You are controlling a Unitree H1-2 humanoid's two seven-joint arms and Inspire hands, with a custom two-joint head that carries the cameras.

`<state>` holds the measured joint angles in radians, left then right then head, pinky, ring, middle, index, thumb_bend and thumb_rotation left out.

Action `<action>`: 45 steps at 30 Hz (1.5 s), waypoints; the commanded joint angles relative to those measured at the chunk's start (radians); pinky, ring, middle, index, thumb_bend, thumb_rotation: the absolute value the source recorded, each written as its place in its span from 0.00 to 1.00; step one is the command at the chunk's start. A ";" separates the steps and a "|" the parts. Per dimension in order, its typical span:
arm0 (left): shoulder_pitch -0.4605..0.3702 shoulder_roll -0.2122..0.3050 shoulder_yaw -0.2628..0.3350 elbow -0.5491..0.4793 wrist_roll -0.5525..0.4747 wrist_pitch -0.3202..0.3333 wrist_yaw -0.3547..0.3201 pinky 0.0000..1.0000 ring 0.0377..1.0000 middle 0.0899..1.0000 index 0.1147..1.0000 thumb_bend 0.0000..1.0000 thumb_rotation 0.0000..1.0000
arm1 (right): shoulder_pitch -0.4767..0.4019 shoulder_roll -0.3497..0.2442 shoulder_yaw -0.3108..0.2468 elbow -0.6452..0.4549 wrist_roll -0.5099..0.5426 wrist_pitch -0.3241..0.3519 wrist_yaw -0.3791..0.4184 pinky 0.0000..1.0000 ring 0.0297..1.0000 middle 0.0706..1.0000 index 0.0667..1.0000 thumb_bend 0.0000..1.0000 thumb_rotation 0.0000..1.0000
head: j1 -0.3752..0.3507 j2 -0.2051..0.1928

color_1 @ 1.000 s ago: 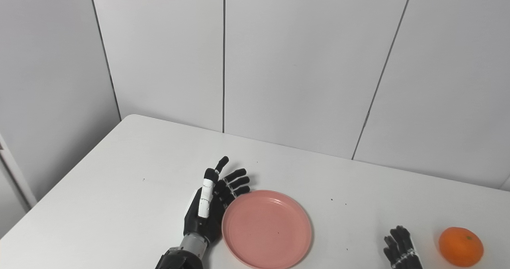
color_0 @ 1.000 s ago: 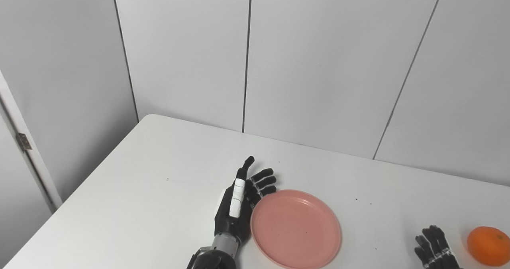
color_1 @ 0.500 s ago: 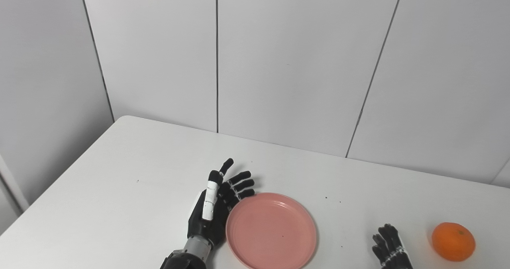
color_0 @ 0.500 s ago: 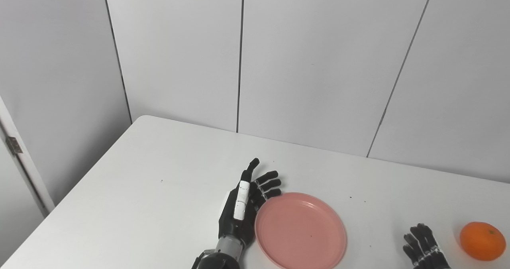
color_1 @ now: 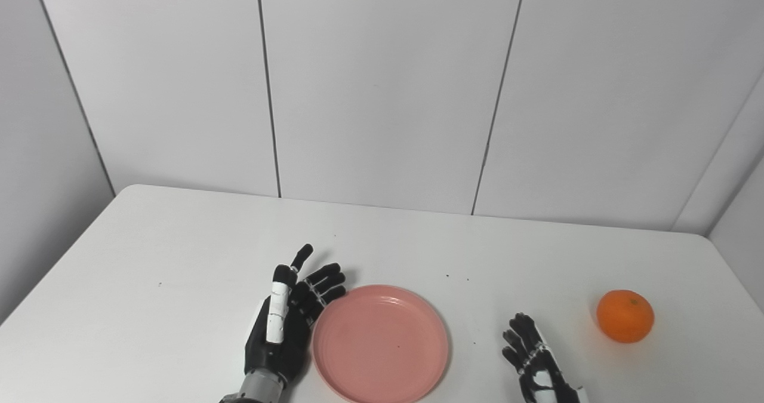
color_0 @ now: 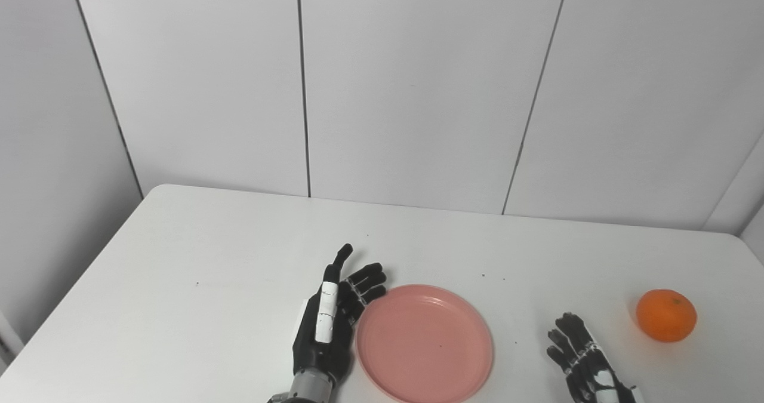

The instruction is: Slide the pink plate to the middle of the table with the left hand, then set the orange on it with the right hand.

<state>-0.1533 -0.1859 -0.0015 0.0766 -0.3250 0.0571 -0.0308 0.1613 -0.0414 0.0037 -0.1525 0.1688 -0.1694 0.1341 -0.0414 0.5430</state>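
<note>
Both views show orange beside right hand.

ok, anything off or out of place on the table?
Nothing stands out. The pink plate lies flat and empty beside the open left hand; the orange sits intact, apart from the right hand.

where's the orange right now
The orange sits on the white table at the far right, beyond the open right robot hand and well clear of the pink plate.
</note>
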 commanded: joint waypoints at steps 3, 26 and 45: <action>0.010 -0.030 -0.004 0.005 -0.010 0.046 0.009 0.72 0.71 0.66 0.90 0.93 0.77 | 0.054 0.052 0.030 0.052 -0.007 0.024 -0.016 0.92 0.91 0.92 0.90 0.81 0.93 | -0.012 0.010; -0.039 -0.013 0.034 -0.088 -0.011 0.189 0.039 0.72 0.71 0.65 0.89 0.95 0.80 | 0.019 0.075 0.069 -0.014 -0.060 0.122 -0.082 0.90 0.90 0.90 0.88 0.89 0.91 | -0.148 0.124; -0.057 0.031 0.072 -0.054 -0.045 0.172 -0.014 0.74 0.74 0.68 0.95 0.95 0.82 | 0.002 0.112 0.084 0.033 -0.088 0.114 -0.105 0.90 0.89 0.90 0.87 0.90 0.90 | -0.302 0.093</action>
<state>-0.1926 -0.1556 0.0693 0.0139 -0.3610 0.2270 -0.0354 0.1401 0.0521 0.0773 -0.1607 0.0779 -0.0547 0.0295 -0.3436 0.6366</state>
